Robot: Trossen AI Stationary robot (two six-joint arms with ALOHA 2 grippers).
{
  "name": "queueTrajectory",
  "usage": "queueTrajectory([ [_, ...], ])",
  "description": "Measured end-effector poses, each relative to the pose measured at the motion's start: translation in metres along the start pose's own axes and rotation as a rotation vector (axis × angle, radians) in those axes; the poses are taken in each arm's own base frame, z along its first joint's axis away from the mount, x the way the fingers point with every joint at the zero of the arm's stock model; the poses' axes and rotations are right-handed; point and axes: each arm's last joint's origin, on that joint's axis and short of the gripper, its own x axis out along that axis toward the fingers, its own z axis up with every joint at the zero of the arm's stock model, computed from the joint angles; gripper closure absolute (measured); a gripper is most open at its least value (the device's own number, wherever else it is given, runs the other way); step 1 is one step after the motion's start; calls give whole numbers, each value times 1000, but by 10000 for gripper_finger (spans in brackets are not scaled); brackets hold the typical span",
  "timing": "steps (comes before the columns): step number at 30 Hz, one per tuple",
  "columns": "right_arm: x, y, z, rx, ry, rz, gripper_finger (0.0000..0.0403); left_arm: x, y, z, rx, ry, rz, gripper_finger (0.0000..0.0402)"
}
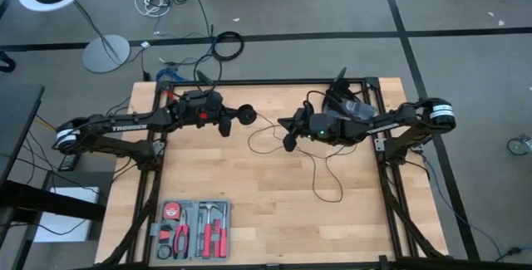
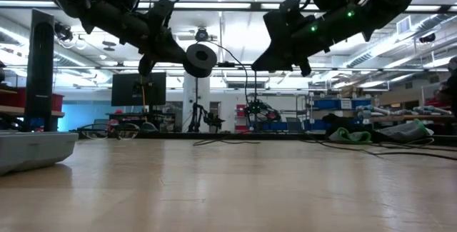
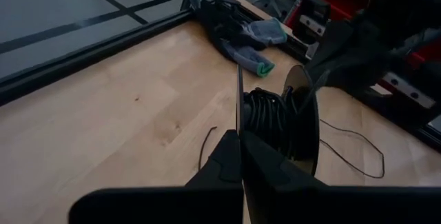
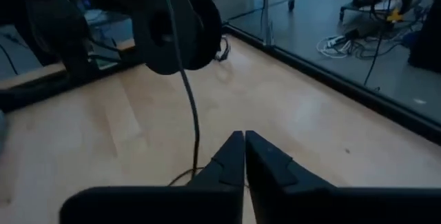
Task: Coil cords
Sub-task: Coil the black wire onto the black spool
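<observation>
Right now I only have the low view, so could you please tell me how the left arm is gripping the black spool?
Observer: The left wrist view shows the left gripper with its jaws shut on one thin flange of the spool. The cord is wound between the flanges.
Operator: Thank you. Does any cord lie loose on the table?
Observer: Yes. The high view shows it in slack loops on the wooden table beneath the right arm.
Operator: Is the right gripper holding it?
Observer: In the right wrist view the right gripper has its jaws together. The cord runs beside them and is not visibly pinched.
</observation>
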Motion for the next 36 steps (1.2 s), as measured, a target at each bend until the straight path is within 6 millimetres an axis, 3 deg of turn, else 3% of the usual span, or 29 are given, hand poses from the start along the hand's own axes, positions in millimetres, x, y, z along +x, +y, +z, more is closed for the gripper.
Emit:
queueTrajectory([
  [6, 0, 1, -1, 149, 17, 40, 325, 0, 0, 0, 0, -3, -1, 402],
  [15, 0, 2, -1, 170, 23, 53, 253, 0, -1, 2, 1, -16, -7, 402],
  [36, 0, 1, -3, 114, 36, 44, 252, -1, -4, 9, 4, -87, -54, 401],
])
